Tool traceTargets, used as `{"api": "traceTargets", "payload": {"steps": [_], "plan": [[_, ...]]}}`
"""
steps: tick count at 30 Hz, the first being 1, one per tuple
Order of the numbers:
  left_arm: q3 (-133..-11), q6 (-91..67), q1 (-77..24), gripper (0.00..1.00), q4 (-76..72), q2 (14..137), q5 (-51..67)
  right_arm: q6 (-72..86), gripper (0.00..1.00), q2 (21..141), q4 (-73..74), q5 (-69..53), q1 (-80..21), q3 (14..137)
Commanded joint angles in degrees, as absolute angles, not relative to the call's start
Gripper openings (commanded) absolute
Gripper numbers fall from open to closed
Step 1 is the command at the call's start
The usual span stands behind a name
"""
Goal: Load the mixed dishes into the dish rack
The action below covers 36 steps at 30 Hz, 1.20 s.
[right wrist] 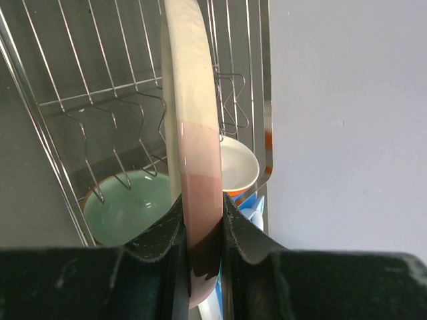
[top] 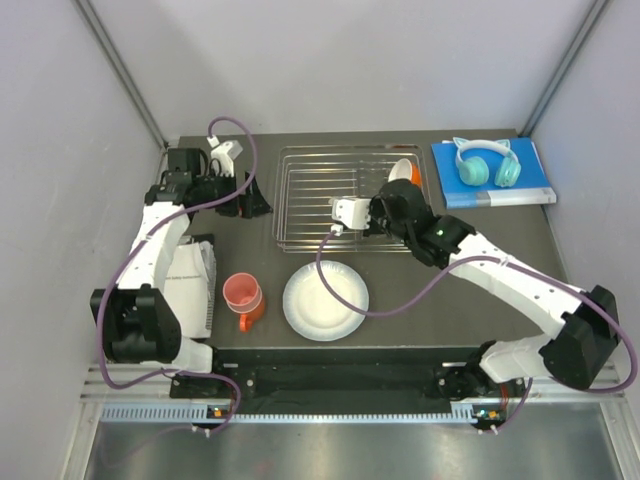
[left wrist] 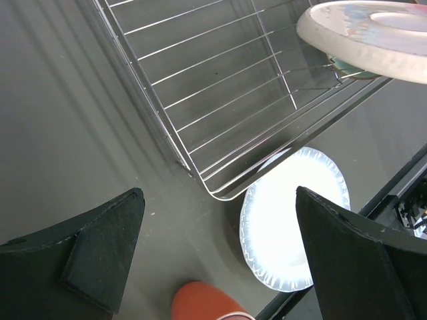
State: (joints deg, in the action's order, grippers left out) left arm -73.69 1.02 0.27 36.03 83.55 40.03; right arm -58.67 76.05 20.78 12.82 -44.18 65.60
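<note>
The silver wire dish rack lies at the table's far middle. My right gripper is shut on the rim of the cream-and-pink plate, holding it on edge over the rack's right end. Beyond it a mint-green bowl and an orange bowl lean in the rack. In the top view this gripper covers the plate. My left gripper is open and empty left of the rack. The white plate and the orange mug, pink at its top, stand in front.
Teal cat-ear headphones lie on a blue book at the far right. A white sheet lies at the table's left edge. The left wrist view shows the rack corner, the held plate, the white plate and the mug.
</note>
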Motion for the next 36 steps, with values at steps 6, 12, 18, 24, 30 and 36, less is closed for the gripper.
{"api": "traceTargets", "payload": {"steps": [6, 12, 18, 24, 30, 36], "plan": [[-72.1, 1.4, 0.2, 0.99, 33.2, 81.7, 40.3, -58.1, 0.00, 67.9, 16.2, 14.9, -44.6, 69.3], [-72.1, 1.7, -1.3, 0.99, 33.1, 81.3, 40.3, -57.2, 0.00, 67.0, 17.7, 14.6, -44.6, 67.9], [-71.9, 2.2, -1.6, 0.99, 33.1, 81.2, 39.9, -56.1, 0.00, 66.9, 18.4, 13.8, -45.4, 67.1], [-72.0, 2.3, -1.8, 0.99, 33.2, 81.3, 39.8, -55.2, 0.00, 68.3, 18.2, 12.4, -45.9, 66.9], [-71.8, 2.9, -1.8, 0.99, 33.2, 81.2, 39.5, -55.3, 0.00, 70.6, 17.2, 11.9, -46.1, 66.7], [-71.8, 3.1, -1.8, 0.99, 33.2, 81.4, 39.6, -56.7, 0.00, 74.6, 16.0, 12.0, -45.4, 67.6]]}}
